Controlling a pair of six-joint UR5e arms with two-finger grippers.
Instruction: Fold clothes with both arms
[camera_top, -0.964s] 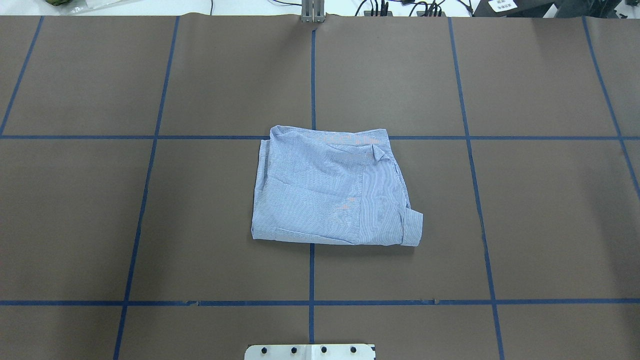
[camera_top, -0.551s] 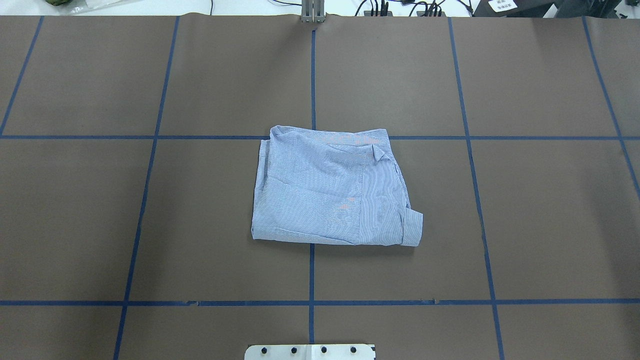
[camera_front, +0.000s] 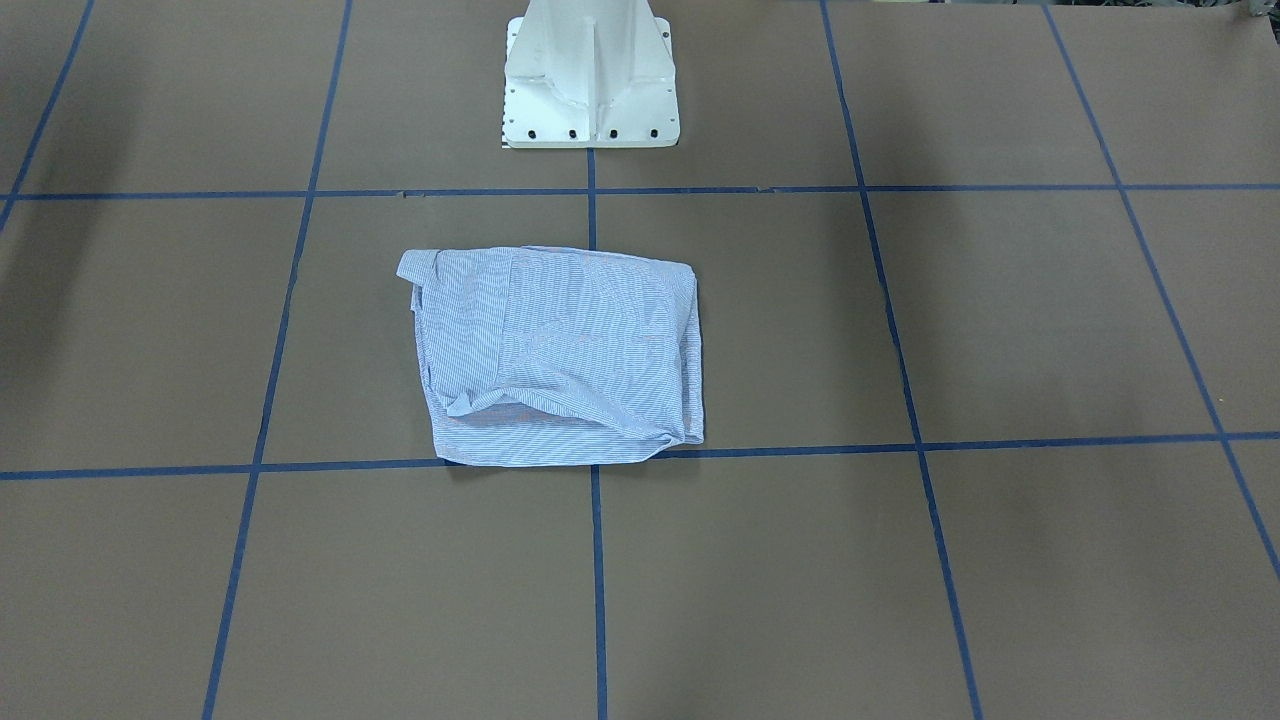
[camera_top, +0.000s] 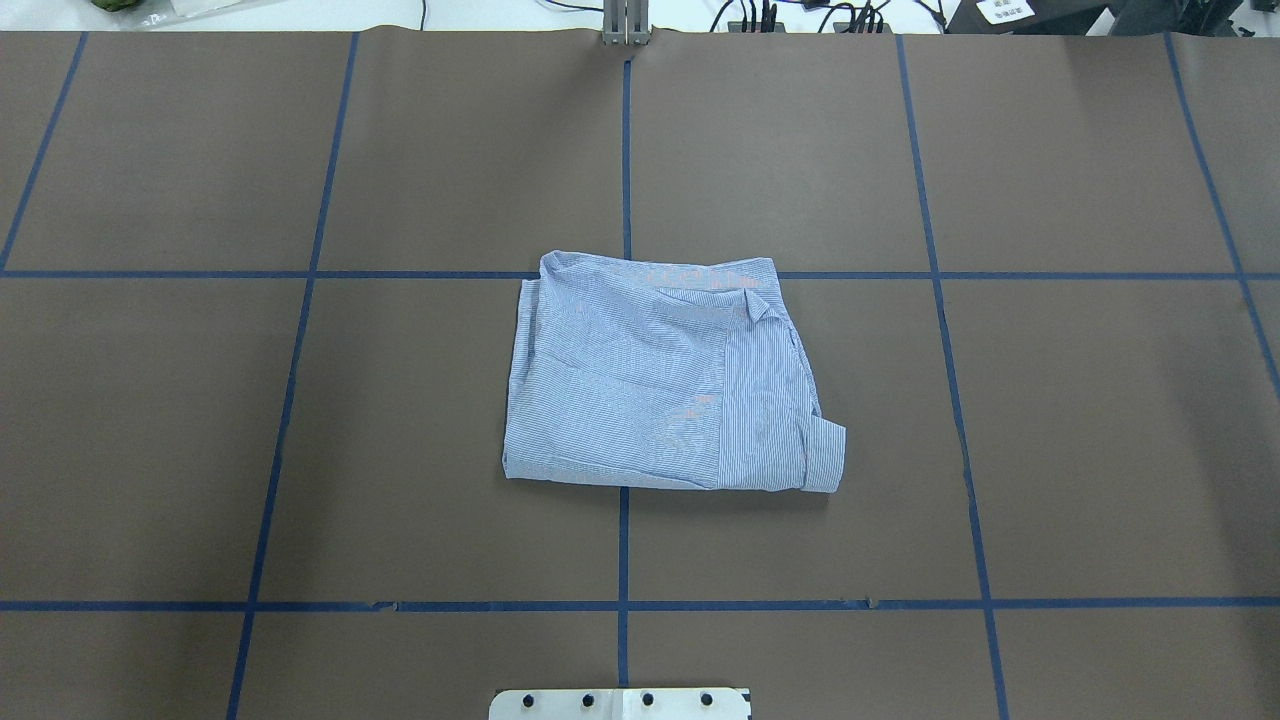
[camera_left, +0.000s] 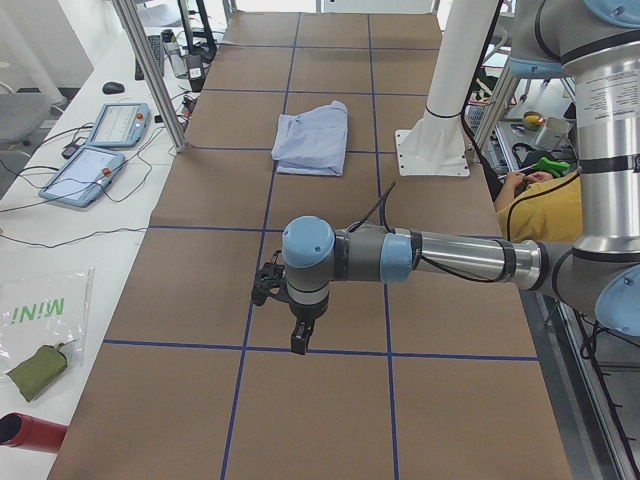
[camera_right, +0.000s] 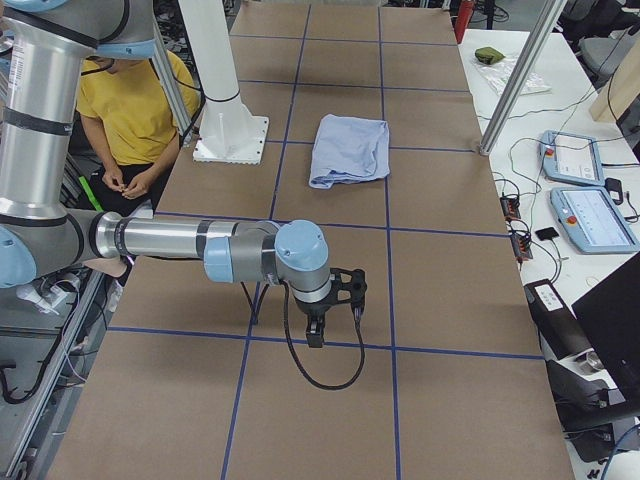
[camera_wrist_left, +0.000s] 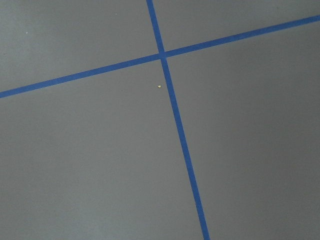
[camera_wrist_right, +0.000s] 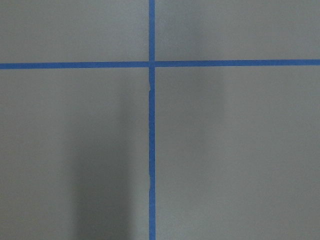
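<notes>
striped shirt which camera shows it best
Overhead exterior: the folded striped shirt lies central, large and unobstructed, its folds clear. Front-facing shows it from the opposite side; side views show it small, distant; wrist cameras show only the taped tabletop.

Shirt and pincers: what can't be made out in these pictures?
Shirt: its inner layers are hidden under the top folds in the overhead and front-facing views, and it is too small for detail in both side views.
Left pincer: seen only in the exterior left view, so open or shut cannot be told.
Right pincer: seen only in the exterior right view, same doubt.
Wrist views: only table cover and blue tape show.
</notes>
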